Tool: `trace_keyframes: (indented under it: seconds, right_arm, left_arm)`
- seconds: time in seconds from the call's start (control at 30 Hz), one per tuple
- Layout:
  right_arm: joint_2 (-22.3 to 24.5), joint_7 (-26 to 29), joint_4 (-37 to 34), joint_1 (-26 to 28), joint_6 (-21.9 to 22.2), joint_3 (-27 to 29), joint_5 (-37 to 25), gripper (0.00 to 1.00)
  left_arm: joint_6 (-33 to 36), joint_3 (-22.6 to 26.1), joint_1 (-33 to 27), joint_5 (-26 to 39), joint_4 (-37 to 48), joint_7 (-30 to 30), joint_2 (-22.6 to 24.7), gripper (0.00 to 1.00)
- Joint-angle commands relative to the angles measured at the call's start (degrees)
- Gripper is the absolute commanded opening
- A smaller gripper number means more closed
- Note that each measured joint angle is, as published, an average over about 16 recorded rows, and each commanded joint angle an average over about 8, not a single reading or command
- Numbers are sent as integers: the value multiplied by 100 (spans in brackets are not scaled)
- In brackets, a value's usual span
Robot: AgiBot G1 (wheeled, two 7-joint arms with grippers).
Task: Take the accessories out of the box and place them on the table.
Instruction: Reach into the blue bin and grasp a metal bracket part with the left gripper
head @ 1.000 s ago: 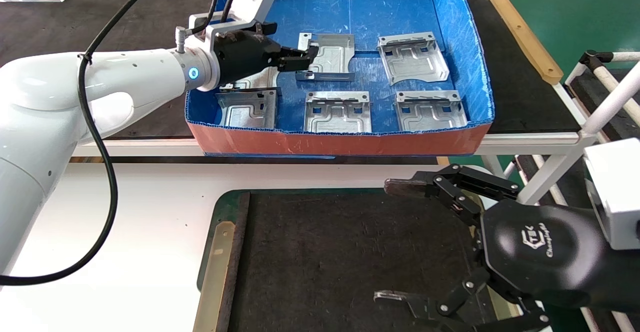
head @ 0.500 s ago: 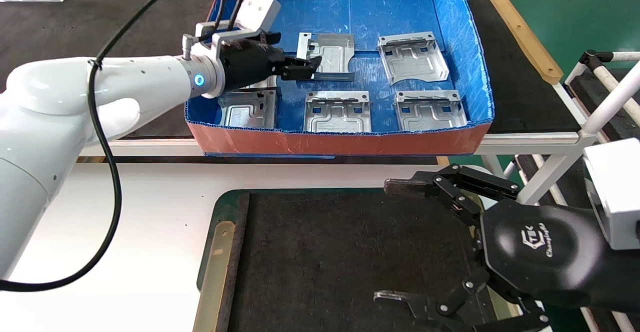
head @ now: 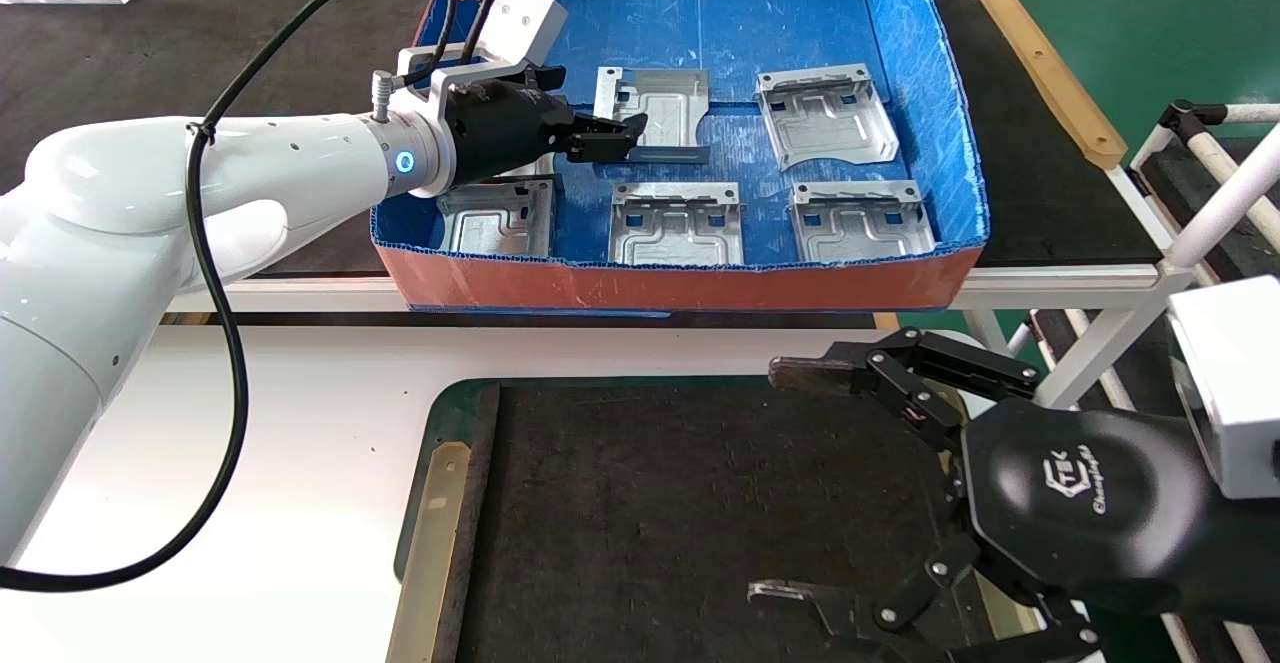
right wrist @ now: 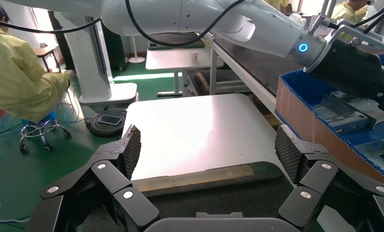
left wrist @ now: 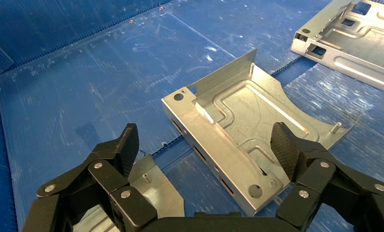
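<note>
Left gripper (head: 612, 138) inside the box (head: 680, 283), fingers spread wide and gripping nothing, hovering low at the near flange of the back-middle plate (head: 655, 103). In the left wrist view, left gripper (left wrist: 204, 145) straddling that back-middle plate (left wrist: 243, 130), one finger pad either side of its flange corner, neither pad shown touching metal. Left forearm stretched nearly level across the box's left wall, wrist reaching in toward the box's centre, black cable looping back over the arm.

Five more accessories lying flat on the box's blue floor: back-right plate (head: 825, 115), front-right plate (head: 862, 220), front-middle plate (head: 676, 223), front-left plate (head: 497, 216) partly under the left wrist, back-left plate mostly hidden under the left gripper.

Right gripper (head: 790, 483) parked, held above the table (head: 250, 463) on the right side of the dark mat (head: 690, 523), fingers wide apart and empty.
</note>
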Motion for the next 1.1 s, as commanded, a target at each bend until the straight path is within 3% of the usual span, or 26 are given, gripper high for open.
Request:
trace_keyframes:
  seconds: [0.03,0.27,0.3,0.63,0.67,0.9,0.93,1.1]
  right_arm:
    - [0,0,0,0,0,0,0,100]
    - [1,-1,-1,-1,2,0,1,100]
    - [1,-1,-1,-1,2,0,1,100]
    - [1,0,-1,-1,1,0,1,98]
    - [1,0,-1,-1,1,0,1,89]
    - [1,0,-1,-1,1,0,1,4]
    - [1,0,-1,-1,1,0,1,0]
    - [1,0,-1,-1,1,0,1,0]
  left_arm:
    - [-30,81,-1,-35,-14,-40,1,92]
    - [-54,115,0,-74,-48,-42,3,6]
    - [-53,111,0,-70,-46,-42,2,0]
    - [-34,76,3,-36,-23,-41,-1,0]
    - [-32,73,3,-34,-22,-41,-1,0]
    - [-25,62,3,-24,-13,-40,-3,0]
    - [-24,61,3,-22,-12,-40,-3,0]
    - [-22,57,3,-18,-10,-40,-4,0]
